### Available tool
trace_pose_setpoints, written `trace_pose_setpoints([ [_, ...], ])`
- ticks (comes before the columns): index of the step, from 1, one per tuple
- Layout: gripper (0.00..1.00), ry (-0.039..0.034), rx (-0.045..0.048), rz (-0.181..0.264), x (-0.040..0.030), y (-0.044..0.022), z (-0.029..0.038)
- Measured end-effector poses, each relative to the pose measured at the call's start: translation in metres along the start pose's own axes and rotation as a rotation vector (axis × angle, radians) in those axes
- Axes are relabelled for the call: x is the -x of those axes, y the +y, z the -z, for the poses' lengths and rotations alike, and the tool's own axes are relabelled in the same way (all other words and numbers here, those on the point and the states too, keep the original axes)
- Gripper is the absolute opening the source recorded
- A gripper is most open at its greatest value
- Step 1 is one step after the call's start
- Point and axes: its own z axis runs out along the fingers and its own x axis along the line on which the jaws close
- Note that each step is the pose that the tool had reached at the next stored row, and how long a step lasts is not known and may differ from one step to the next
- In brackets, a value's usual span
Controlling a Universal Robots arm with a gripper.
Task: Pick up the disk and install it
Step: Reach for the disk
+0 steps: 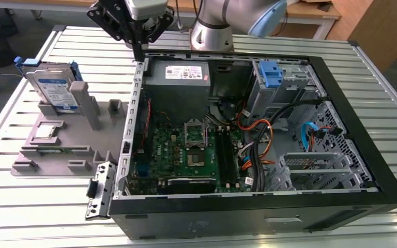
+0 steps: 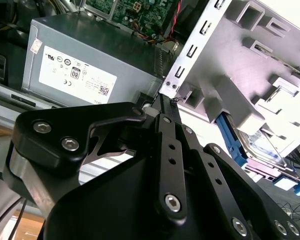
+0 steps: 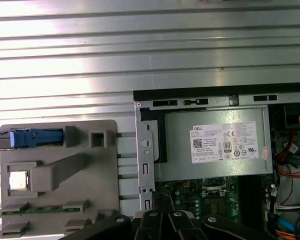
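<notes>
Gripper: I see the gripper (image 1: pixel 138 55) hanging above the table, its tips just over the side wall of the computer case (image 1: pixel 364 155), at the corner by the power supply (image 1: pixel 178 77).
Fingers: in the second wrist view I read the fingers (image 2: pixel 166 131) as pressed together with nothing between them.
Disk: the disk (image 1: pixel 54 92) stands on edge in a slot at the far end of the grey fixture (image 1: pixel 74 142). Its label faces the exterior camera, and the blue carrier frames it.
Disk against gripper: I see them apart, the disk toward the exterior view's left of the gripper and lower down.
Disk from the arm: in the first wrist view I get the disk (image 3: pixel 27 137) edge-on as a thin blue strip across the fixture's end.
Fixture: it lies flat on the slatted metal table (image 1: pixel 19 206), just beside the case's open side, and a small square silver chip (image 1: pixel 45 132) sits in one of its pockets.
Case: it lies on its side with the motherboard (image 1: pixel 184 155) exposed and a blue latch (image 1: pixel 270 72) upright near the far corner.
</notes>
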Motion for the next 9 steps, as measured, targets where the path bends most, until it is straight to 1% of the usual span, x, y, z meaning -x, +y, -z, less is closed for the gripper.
trace_pose_setpoints([
  [4, 0.10, 0.0000, 0.0000, 0.000, -0.0021, -0.0001, 0.0000],
  [9, 0.10, 0.0000, -0.0001, 0.000, -0.0028, -0.0002, 0.0000],
])
